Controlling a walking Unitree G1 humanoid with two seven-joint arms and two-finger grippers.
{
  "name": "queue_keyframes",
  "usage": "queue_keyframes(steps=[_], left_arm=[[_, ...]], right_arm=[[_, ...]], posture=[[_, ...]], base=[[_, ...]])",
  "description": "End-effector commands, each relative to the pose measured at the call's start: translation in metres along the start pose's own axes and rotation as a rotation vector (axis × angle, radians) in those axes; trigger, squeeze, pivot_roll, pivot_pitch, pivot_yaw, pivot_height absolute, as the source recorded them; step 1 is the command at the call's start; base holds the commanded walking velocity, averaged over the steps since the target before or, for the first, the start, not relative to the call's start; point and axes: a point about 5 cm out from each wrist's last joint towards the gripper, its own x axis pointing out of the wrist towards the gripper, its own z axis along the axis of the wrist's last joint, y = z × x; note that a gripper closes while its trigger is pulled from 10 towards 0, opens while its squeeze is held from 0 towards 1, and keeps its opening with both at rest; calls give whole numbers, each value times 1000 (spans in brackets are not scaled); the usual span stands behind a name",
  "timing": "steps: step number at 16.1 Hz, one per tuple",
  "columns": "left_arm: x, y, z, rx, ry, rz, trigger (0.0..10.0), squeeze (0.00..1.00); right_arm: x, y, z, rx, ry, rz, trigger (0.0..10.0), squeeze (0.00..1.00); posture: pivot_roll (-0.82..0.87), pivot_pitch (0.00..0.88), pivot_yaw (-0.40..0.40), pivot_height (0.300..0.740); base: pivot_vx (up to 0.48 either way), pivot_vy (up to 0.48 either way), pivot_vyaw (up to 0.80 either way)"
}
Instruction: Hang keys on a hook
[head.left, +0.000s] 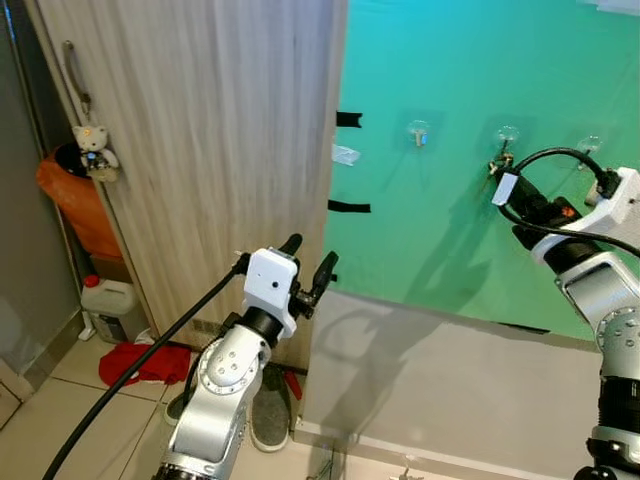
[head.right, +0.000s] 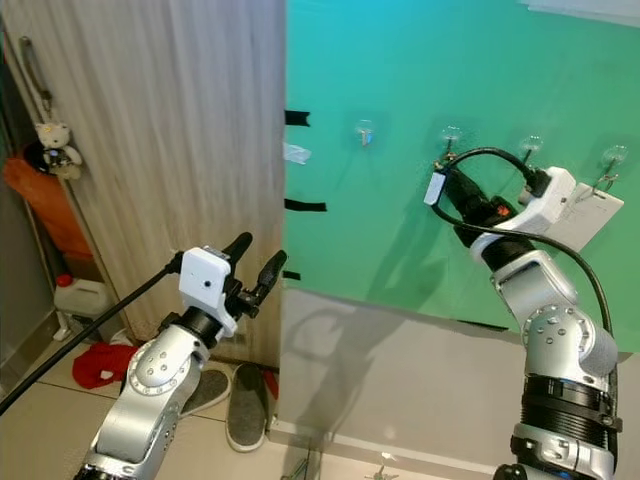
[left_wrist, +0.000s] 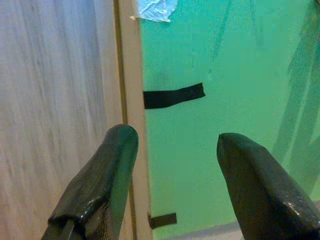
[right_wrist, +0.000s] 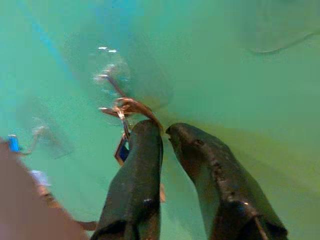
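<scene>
Several clear suction hooks sit in a row on the green wall (head.left: 440, 230). My right gripper (right_wrist: 162, 129) is raised to the second hook (head.left: 506, 135), shut on the key ring (right_wrist: 131, 106). The ring's metal loop touches that clear hook (right_wrist: 107, 80), and I cannot tell whether it is over it. A blue tag (right_wrist: 121, 150) dangles below the ring beside one finger (right_wrist: 137, 180). In the eye views the keys (head.left: 497, 165) show as a small dark bunch at the fingertips. My left gripper (head.left: 308, 262) is held up near the wall's edge, open and holding nothing.
A tall wooden panel (head.left: 200, 150) stands to the left of the wall, with black tape strips (head.left: 349, 207) at its edge. Shoes (head.left: 268, 405), a red cloth (head.left: 140, 362) and a white jug (head.left: 108, 297) lie on the floor. A grey ledge (head.left: 440, 380) runs below the wall.
</scene>
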Motion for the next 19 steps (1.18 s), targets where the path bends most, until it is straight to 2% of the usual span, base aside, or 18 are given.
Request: queue_keyframes(steps=[1,4,5,8,9,10,11,12,13,14,15,17,18,19], left_arm=[[1,-3,4,7,-12,-11,10000,0],[1,-3,4,13,-13,-12,10000,0],[1,-3,5,19,-15,-14,10000,0],[0,-3,5,21,-15,-16,10000,0],[-1,-1,1,47,10,2,10000,0],[-2,-1,-2,49,34,9,10000,0],[-11,4,-20,119,162,22,10000,0],[-20,13,-27,60,203,82,10000,0],[-27,20,-32,-3,238,133,10000,0],[-32,24,-32,-82,232,180,10000,0],[-37,27,-31,-96,223,208,10000,0],[-52,30,-29,-45,214,210,10000,0],[-58,29,-32,-47,240,216,10000,0],[-58,31,-34,-68,257,239,10000,0]], right_arm=[[-7,-17,9,-21,-34,-109,10000,1000],[-8,-16,10,-216,-36,-127,10000,1000],[-7,-12,10,-353,-38,-128,10000,1000],[-10,-9,9,-467,-42,-114,10000,1000],[-23,-11,4,-643,-68,-176,10000,1000],[-28,-13,0,-690,-81,-206,10000,1000],[-62,-21,-33,-785,-23,-284,10000,420],[-84,-20,-55,-857,31,-271,10000,0],[-101,-17,-72,-905,71,-242,10000,0],[-113,-16,-83,-899,86,-248,10000,0],[-120,-16,-90,-860,95,-250,10000,0],[-127,-12,-95,-816,84,-236,10000,0],[-127,-16,-101,-719,114,-275,10000,0],[-124,-19,-108,-659,134,-283,10000,0]], posture=[[-77,0,-36,740],[-78,0,-31,740],[-80,0,-30,740],[-81,0,-33,740],[-81,0,-40,740],[-81,0,-50,740],[-77,0,-61,740],[-78,0,-59,740],[-81,0,-60,740],[-81,0,-57,740],[-85,0,-50,740],[-91,0,-49,740],[-84,0,-49,740],[-78,0,-48,740]], base=[[0,0,0],[0,0,0],[0,0,0],[0,0,0],[0,0,0],[0,0,0],[0,0,0],[0,0,0],[0,0,0],[0,0,0],[0,0,0],[0,0,0],[0,0,0],[0,458,0]])
